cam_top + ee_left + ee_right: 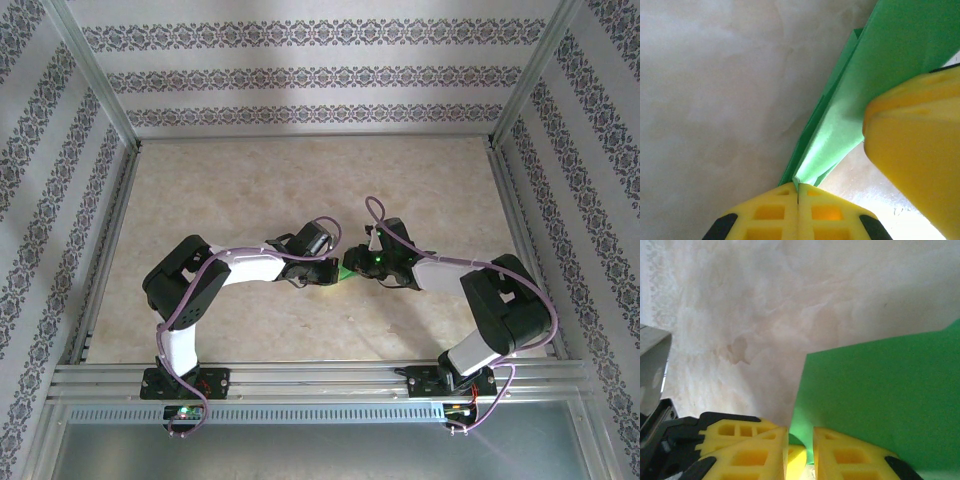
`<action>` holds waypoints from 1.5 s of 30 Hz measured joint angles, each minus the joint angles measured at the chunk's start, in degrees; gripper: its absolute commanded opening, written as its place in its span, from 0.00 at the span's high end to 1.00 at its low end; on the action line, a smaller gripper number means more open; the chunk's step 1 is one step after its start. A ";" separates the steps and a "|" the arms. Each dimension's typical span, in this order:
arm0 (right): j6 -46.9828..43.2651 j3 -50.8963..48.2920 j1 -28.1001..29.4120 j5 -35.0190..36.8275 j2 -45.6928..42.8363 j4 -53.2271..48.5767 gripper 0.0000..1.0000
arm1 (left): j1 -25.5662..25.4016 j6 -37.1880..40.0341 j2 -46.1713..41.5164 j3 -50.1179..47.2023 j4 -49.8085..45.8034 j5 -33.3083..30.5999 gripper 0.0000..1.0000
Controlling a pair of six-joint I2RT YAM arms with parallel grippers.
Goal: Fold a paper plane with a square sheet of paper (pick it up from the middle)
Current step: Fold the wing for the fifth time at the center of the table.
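My left fingers (pixel 770 212) are clenched tight on the thin bright green paper sheet (pixel 880 65), pinching a narrow creased end of it at the bottom centre of the left wrist view. From there the sheet runs up to the upper right of the frame in folded layers, one flap standing beside another. In the top view it is a small green patch (pixel 345 272) between my two wrists, at the middle of the pale marbled surface (pixel 300 180).

My right fingers (pixel 750 455) sit at the bottom of the right wrist view with a narrow gap between them. An edge of the sheet (pixel 880 390) runs down into that gap, and the flat green area spreads to the lower right. Whether they bite on the paper I cannot tell. One of them also looms at the right of the left wrist view (pixel 915 150), close against the sheet.

I judge this to be mid-fold: several creases are made, but the pointed dart is not finished. The next move calls for my right fingers to get a sure pinch on the free edge. My left must hold the crease line fixed so the flap can be drawn over and pressed flat without tearing or slipping.
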 measured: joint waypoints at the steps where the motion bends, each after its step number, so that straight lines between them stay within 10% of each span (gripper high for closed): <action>1: 0.09 0.00 0.00 0.55 0.04 -0.11 0.79 | 0.00 0.00 0.02 0.00 -0.02 0.09 1.00; 32: 2.64 -1.38 -0.94 5.25 -7.56 -2.67 0.73 | 0.04 0.04 0.28 1.79 -0.76 1.84 0.96; 45: 0.55 -4.52 -4.24 12.28 -11.72 -10.51 0.38 | 0.04 -0.24 0.55 3.91 -2.14 2.08 0.96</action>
